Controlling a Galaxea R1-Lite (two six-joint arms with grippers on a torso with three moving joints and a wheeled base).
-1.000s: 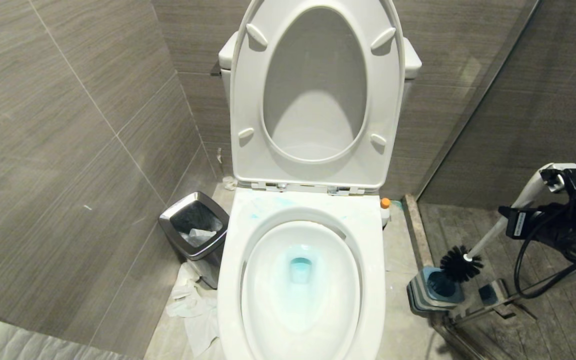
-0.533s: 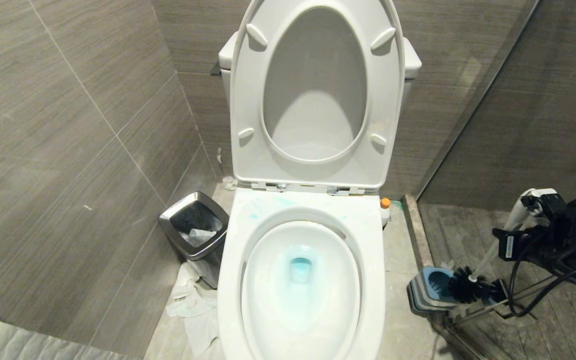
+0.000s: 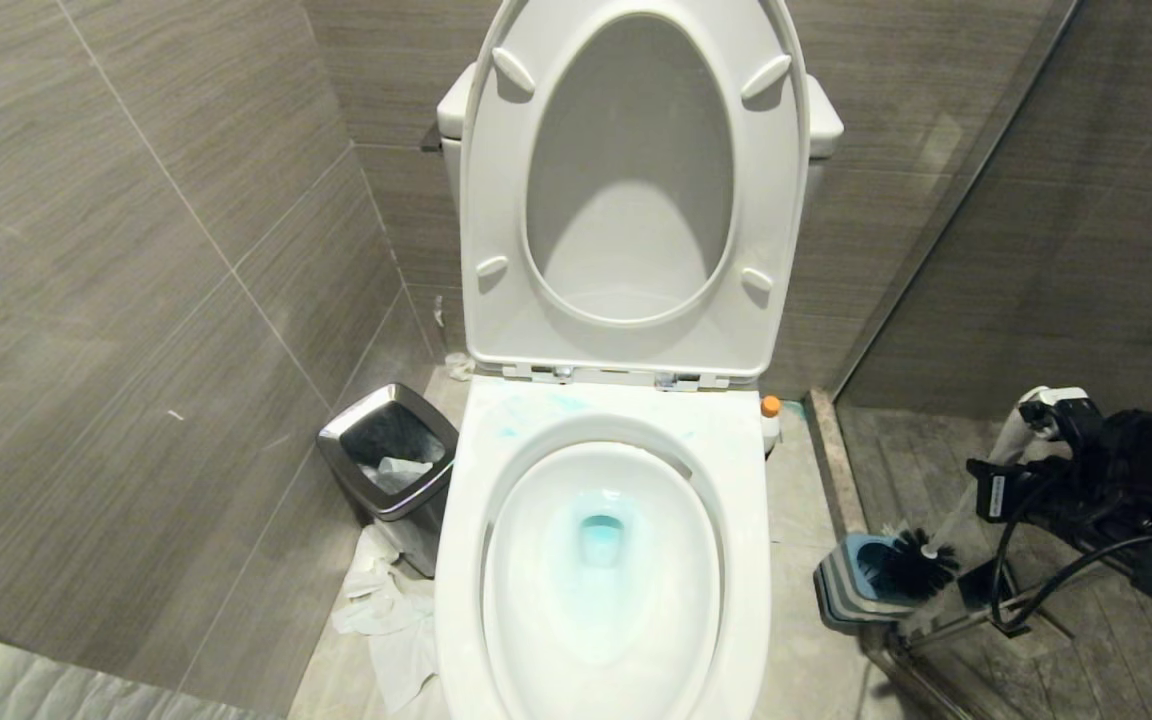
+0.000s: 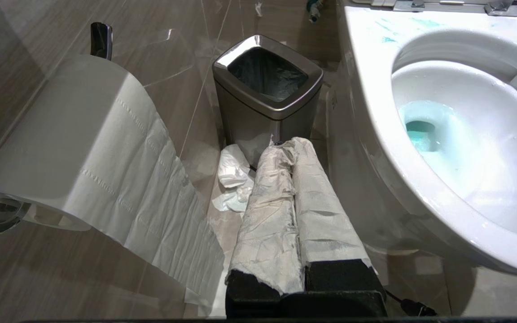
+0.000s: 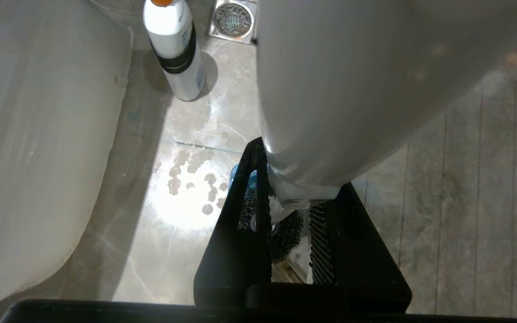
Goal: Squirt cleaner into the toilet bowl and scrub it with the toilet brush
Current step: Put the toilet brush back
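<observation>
The toilet brush (image 3: 976, 500) slants, dark head low over its blue holder (image 3: 861, 585) on the floor right of the toilet bowl (image 3: 601, 560), handle rising toward the right gripper (image 5: 292, 197), which pinches it. Only the right wrist view shows the bottle (image 5: 175, 49) whole. The left gripper (image 4: 292, 152), pressed together, points at the bin (image 4: 267, 96)

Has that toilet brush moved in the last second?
Yes. The brush, held in the right end effector, has sunk: its head was above the blue holder and now sits at the holder's mouth.
</observation>
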